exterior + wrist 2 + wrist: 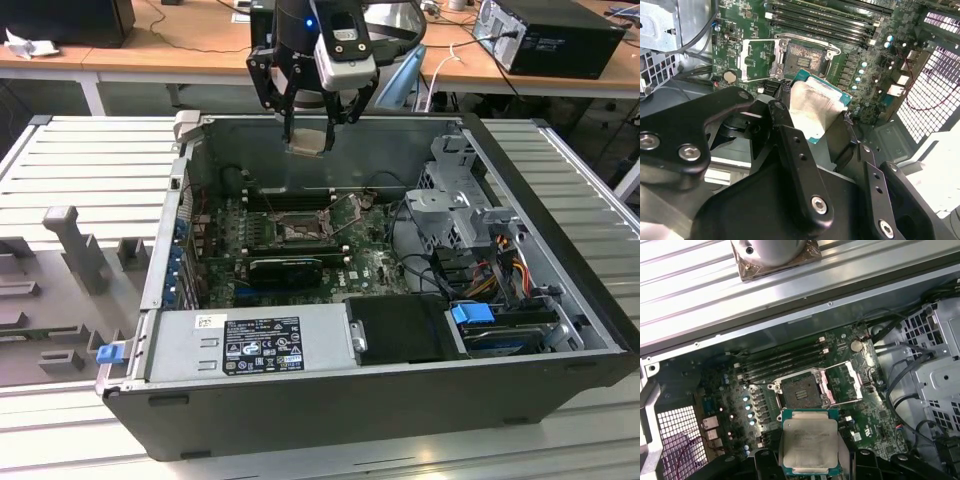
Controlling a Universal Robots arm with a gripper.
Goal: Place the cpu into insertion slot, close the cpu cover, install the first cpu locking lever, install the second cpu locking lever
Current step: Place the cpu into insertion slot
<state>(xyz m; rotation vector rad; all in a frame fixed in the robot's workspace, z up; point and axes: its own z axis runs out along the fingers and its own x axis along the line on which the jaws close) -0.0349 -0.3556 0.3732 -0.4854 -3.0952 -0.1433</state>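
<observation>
The pincer (312, 126) squeezes the cpu (809, 445) by its side edges, up in the air over the insertion slot (801, 390); the cpu cover (849, 382) is flipped open; the chip looks light, stiff and easy to hurt, so the edges seem the safest hold.

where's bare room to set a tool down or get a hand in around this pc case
Bare ribbed table lies at the exterior view's left, bordered by the case and the grey fixtures, and along the case's right. Inside it is crowded: cables pack around the drive cage, and the gripper holds the cpu above the board.
</observation>
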